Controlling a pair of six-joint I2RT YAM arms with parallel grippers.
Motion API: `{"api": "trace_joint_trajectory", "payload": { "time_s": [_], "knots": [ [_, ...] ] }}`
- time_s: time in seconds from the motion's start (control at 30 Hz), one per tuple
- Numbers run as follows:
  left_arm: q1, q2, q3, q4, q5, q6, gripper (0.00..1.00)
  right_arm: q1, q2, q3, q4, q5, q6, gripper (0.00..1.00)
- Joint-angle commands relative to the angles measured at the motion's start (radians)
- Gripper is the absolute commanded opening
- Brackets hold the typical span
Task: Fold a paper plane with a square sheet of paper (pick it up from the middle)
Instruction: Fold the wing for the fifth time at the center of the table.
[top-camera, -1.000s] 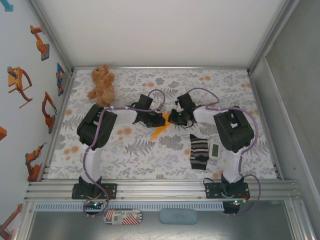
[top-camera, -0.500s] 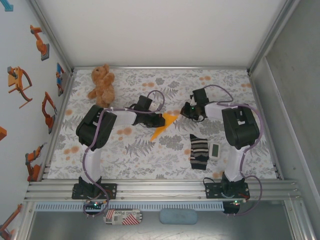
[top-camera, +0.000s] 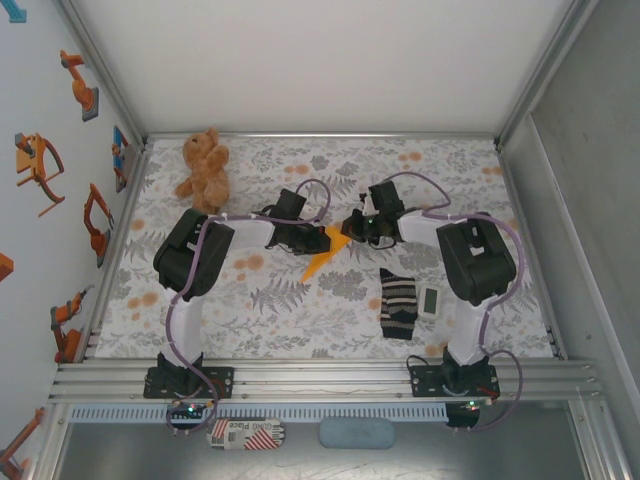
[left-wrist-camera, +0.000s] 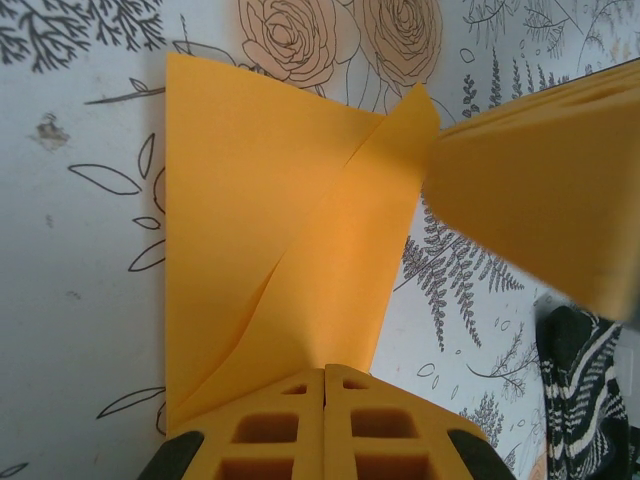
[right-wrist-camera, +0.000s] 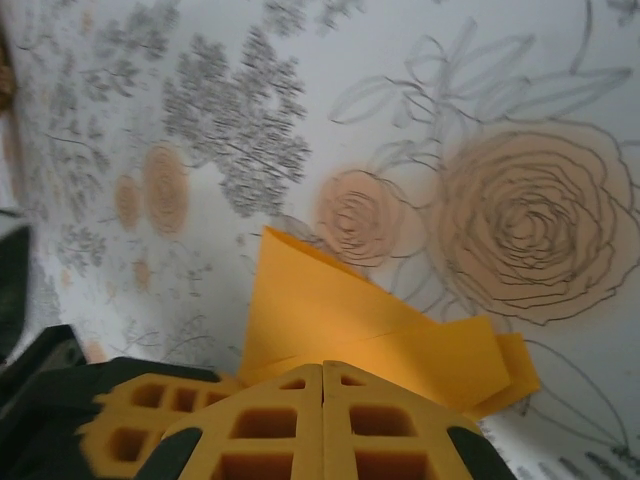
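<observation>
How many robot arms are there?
2. The left arm is on the left and the right arm on the right; both reach in to the orange paper in the middle.

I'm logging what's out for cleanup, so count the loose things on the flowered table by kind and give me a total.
teddy bear: 1
folded orange-yellow paper: 1
striped sock: 1
small white device: 1
Total: 4
</observation>
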Motion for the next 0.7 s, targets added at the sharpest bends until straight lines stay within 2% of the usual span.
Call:
{"api": "trace_joint_trajectory", "payload": {
  "time_s": [0.0, 0.17, 0.33, 0.67],
  "knots": [
    [0.007, 0.033, -0.02, -0.156, -0.099, 0.009, 0.0, -0.004, 0.037, 0.039, -0.014, -0.016, 0.014, 0.0],
    [0.008, -0.012, 0.013, -0.144, -0.067, 0.001, 0.0, -0.004, 0.068, 0.046, -0.08, 0.019, -0.013, 0.0],
    [0.007, -0.068, 0.017, -0.043, 0.003, -0.022, 0.05, -0.005, 0.089, 0.041, -0.119, 0.049, -0.024, 0.0],
    [-0.008, 0.027, 0.073, 0.011, 0.059, -0.057, 0.0, -0.005, 0.111, 0.035, -0.122, 0.046, -0.02, 0.0]
  ]
}}
